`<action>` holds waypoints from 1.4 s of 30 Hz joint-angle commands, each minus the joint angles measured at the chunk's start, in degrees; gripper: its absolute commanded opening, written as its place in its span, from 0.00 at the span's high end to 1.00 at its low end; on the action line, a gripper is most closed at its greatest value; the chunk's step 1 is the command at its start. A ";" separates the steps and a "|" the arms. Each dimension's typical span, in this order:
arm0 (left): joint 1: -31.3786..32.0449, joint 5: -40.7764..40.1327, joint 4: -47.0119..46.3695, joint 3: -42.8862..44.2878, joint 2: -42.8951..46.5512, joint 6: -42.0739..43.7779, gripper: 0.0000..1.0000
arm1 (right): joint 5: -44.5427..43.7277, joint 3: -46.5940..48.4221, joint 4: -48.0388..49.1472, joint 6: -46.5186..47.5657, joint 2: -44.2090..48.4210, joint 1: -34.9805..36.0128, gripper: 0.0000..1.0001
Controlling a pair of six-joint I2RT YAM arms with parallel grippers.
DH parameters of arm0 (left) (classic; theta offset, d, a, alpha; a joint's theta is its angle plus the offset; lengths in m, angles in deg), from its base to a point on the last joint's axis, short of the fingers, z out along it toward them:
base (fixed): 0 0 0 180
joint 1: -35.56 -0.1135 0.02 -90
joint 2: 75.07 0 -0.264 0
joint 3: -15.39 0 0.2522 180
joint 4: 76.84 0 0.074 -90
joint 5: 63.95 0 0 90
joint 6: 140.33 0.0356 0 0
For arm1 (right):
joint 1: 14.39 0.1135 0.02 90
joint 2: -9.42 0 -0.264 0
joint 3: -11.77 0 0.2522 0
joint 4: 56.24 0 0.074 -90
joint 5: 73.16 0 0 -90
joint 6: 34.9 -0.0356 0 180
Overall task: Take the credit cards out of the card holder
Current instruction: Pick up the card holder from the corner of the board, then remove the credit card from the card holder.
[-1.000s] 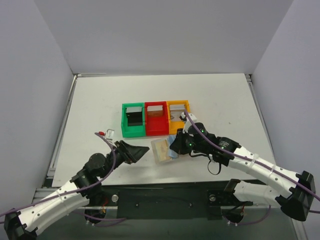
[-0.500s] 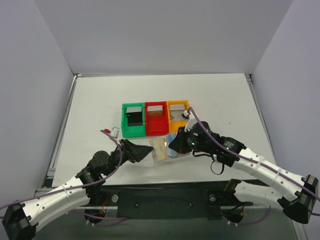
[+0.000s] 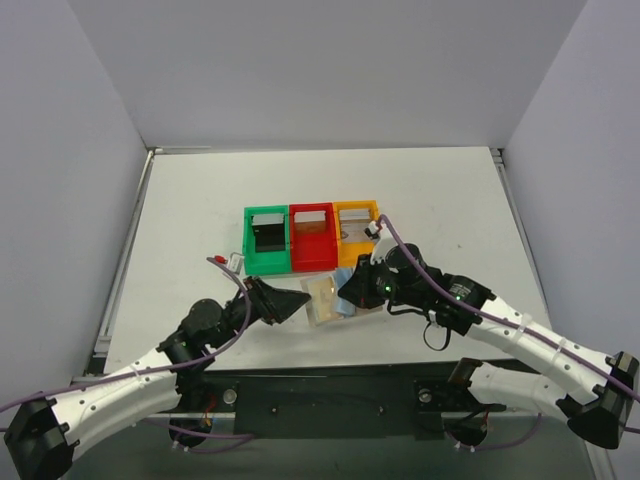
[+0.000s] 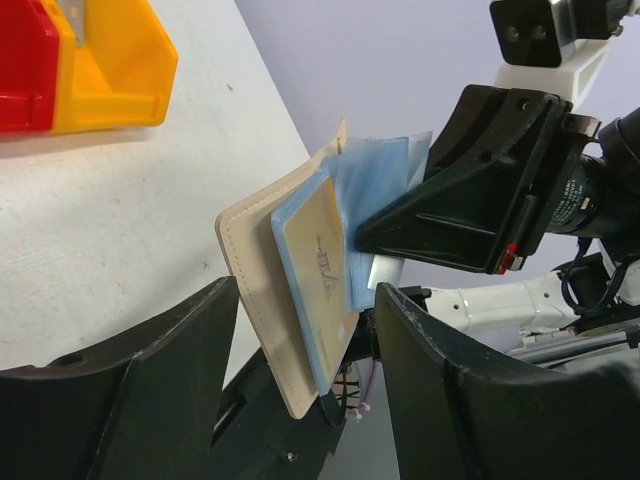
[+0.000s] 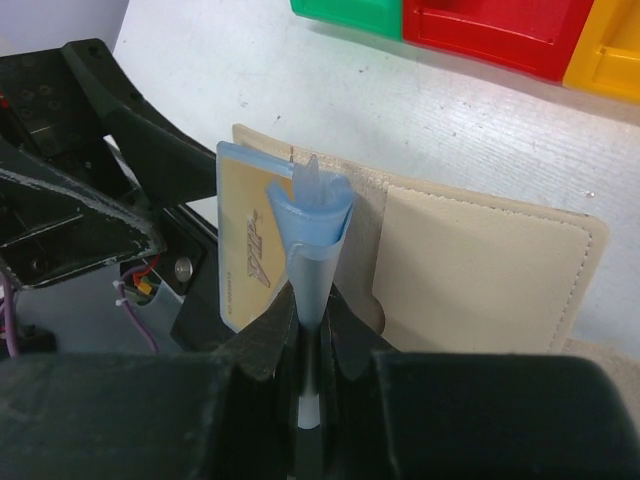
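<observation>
The tan card holder [image 3: 322,297] is held open above the table in front of the bins. My right gripper [image 5: 315,320] is shut on a light blue inner panel [image 5: 312,215] of it and holds that flap upright. A gold card [image 5: 245,250] marked VIP sits in the blue pocket beside the flap; it also shows in the left wrist view [image 4: 320,250]. My left gripper [image 4: 308,300] is open, its jaws standing on either side of the holder's raised edge [image 4: 260,290] without touching it. In the top view the left gripper [image 3: 290,303] faces the right gripper [image 3: 350,293] across the holder.
A green bin [image 3: 266,240], a red bin [image 3: 312,237] and an orange bin [image 3: 355,228] stand in a row just behind the holder, each with something grey inside. The table's near edge lies close below both grippers.
My left gripper has moved right, up to the holder, and its open jaws now flank the holder's edge. The right gripper has shifted slightly with the holder's flap still held.
</observation>
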State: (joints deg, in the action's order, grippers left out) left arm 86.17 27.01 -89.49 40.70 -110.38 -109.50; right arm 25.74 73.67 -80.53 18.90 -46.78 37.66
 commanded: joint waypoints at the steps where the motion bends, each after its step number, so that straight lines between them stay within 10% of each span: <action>1: 0.02 1.95 -3.03 0.05 -0.55 -0.24 0.32 | 1.46 2.84 3.05 -1.15 1.63 1.12 1.00; 19: 0.02 -0.51 6.90 -1.44 12.90 0.56 0.23 | 0.23 3.01 2.35 -0.53 4.09 1.91 1.00; 32: 0.02 2.74 -1.27 0.23 2.44 -0.15 0.24 | 1.38 5.03 4.02 -1.06 3.38 3.58 1.00; 42: 0.10 3.70 -7.33 -1.09 4.47 -1.12 0.43 | 2.43 4.16 4.72 -1.59 3.38 3.58 1.00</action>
State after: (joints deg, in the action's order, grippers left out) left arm 86.19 28.60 -90.32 39.22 -105.42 -110.14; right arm 26.84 76.34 -79.22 18.35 -43.81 40.83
